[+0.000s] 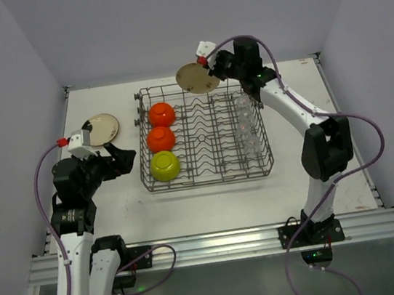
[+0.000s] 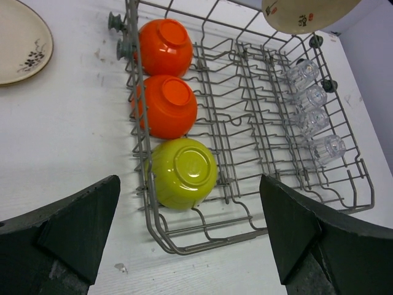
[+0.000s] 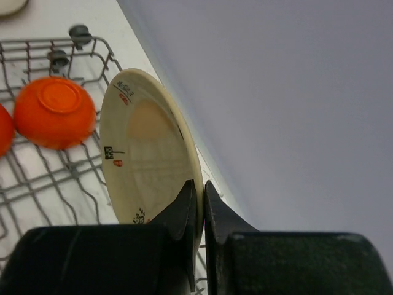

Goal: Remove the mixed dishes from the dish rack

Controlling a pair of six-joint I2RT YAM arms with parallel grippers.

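Right wrist view: beige plate (image 3: 150,153) is clamped by right end effector (image 3: 199,187); left end effector (image 2: 189,181) is spread wide.

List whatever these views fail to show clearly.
- Held plate: left wrist view, cut off by the top edge.
- Its rim under the right gripper: right wrist view, covered by the fingers.
- Glasses: top view, too small and clear to count.
- Table plate: left wrist view, cut by the left edge.
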